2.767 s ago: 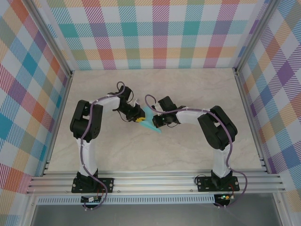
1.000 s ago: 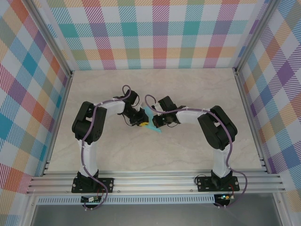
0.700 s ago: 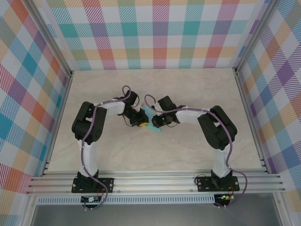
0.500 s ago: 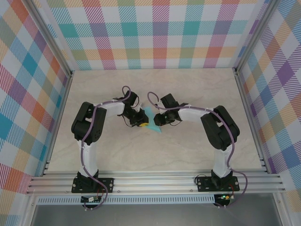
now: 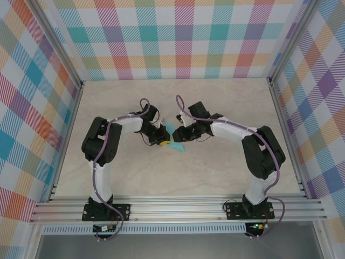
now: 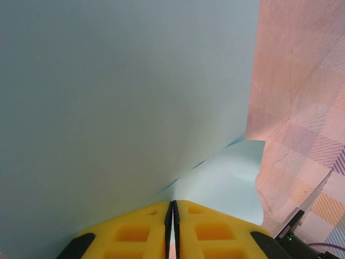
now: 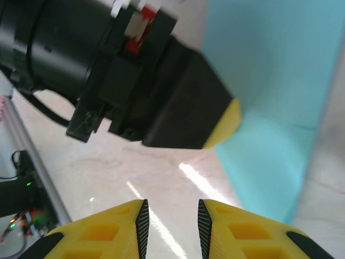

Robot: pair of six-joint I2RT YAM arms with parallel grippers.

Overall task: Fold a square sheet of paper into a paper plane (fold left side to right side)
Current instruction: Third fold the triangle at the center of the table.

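Turquoise paper in crooked left arm's jaws

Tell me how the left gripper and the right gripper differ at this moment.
The left gripper is shut, pinching the folded turquoise paper; the right gripper is open with nothing between its fingers. The left gripper touches the paper; the right gripper sits just off it. Both have yellow fingers and face the paper.
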